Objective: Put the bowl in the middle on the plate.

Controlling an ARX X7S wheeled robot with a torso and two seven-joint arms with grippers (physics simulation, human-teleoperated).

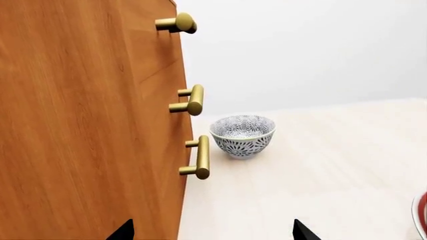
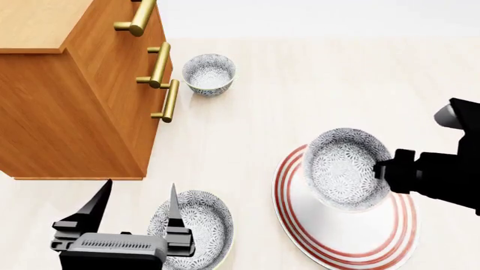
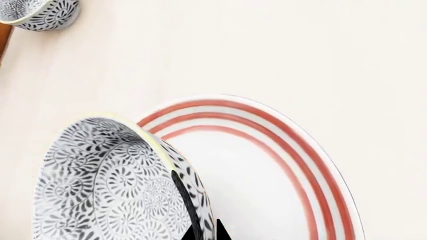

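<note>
My right gripper (image 2: 384,170) (image 3: 208,232) is shut on the rim of the speckled bowl (image 2: 341,169) (image 3: 113,185), one finger inside and one outside. The bowl is tilted over the far-left part of the red-ringed plate (image 2: 338,239) (image 3: 267,170). I cannot tell whether it touches the plate. My left gripper (image 2: 135,211) (image 1: 213,232) stands open and empty near the front left. It points past the cabinet front toward a far bowl (image 1: 243,135).
A wooden drawer cabinet (image 2: 67,101) (image 1: 80,125) with brass handles (image 2: 161,64) fills the left. A second speckled bowl (image 2: 208,73) (image 3: 37,12) sits next to its lowest handle. A third bowl (image 2: 197,225) lies right beside my left gripper's inner finger.
</note>
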